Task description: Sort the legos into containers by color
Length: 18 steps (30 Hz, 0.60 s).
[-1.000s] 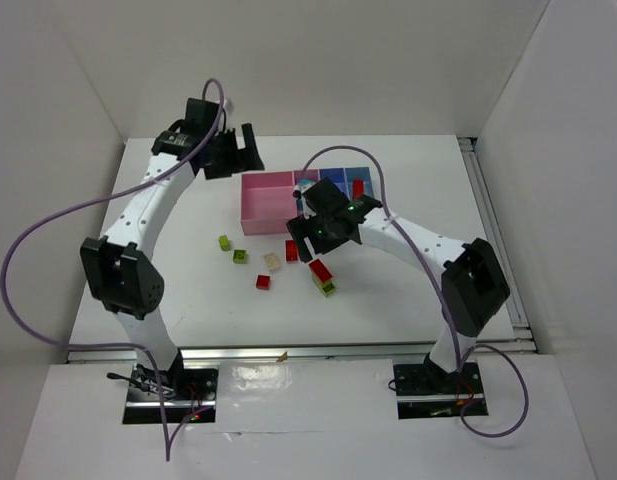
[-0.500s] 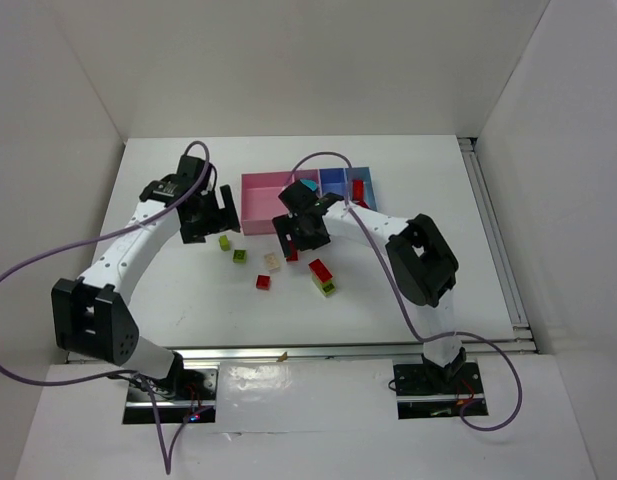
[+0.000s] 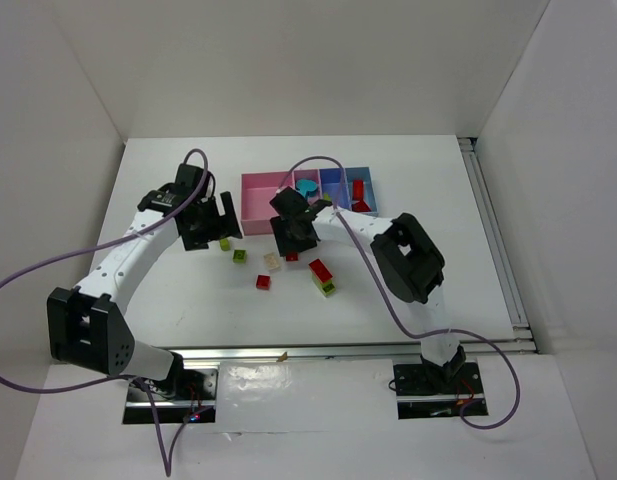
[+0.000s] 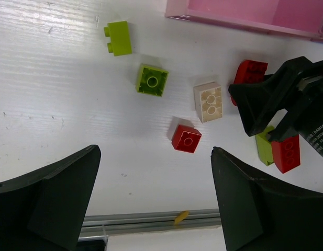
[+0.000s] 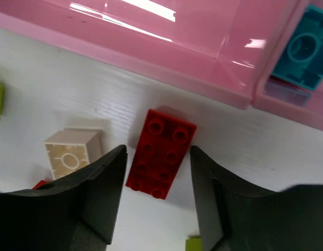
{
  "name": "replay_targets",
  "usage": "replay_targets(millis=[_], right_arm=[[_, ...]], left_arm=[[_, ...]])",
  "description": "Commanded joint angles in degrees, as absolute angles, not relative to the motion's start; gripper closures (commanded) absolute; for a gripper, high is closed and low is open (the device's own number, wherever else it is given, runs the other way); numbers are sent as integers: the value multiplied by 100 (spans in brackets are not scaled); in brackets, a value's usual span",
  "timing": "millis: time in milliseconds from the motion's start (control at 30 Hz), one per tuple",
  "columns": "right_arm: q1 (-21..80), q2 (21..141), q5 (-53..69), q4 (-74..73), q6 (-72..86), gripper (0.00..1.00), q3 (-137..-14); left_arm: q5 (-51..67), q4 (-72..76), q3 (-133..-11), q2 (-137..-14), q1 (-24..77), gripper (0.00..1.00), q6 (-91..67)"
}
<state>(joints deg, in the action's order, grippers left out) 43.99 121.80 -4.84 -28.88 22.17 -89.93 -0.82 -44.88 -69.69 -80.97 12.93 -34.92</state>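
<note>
A red lego (image 5: 161, 154), flat with two rows of studs, lies on the table just in front of the pink container (image 5: 177, 68). My right gripper (image 5: 157, 151) is down over it, a finger by each long side, closing on it. In the top view the right gripper (image 3: 291, 240) hides most of that red lego (image 3: 291, 257). My left gripper (image 4: 156, 209) hangs wide open with nothing between its fingers, above two yellow-green legos (image 4: 118, 38) (image 4: 152, 80), a beige lego (image 4: 209, 102) and a small red one (image 4: 186, 138). The containers (image 3: 258, 200) stand in a row at the back.
A cyan lego (image 3: 306, 187) lies in the narrow pink bin and a red one (image 3: 358, 190) in the far right blue bin. A red-on-green stack (image 3: 322, 277) sits right of the loose legos. A metal rail (image 4: 151, 219) runs along the table's near edge.
The right gripper moved left and down onto the red lego and its jaws narrowed onto it. The left arm swung from the back of the table forward over the yellow-green legos.
</note>
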Motion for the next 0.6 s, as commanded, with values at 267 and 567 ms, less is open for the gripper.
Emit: replay_targets(millis=[267,567], right_arm=[[4579,10953,-1361,-3032,2364,80,-8904],[3121,9888,-1819,-3252,2032,80,-8850]], left_arm=[[62,-4351,-6918,-8130,1424,4,-3261],[-44,-4403,-6803,-8665,2557,2,-3374]])
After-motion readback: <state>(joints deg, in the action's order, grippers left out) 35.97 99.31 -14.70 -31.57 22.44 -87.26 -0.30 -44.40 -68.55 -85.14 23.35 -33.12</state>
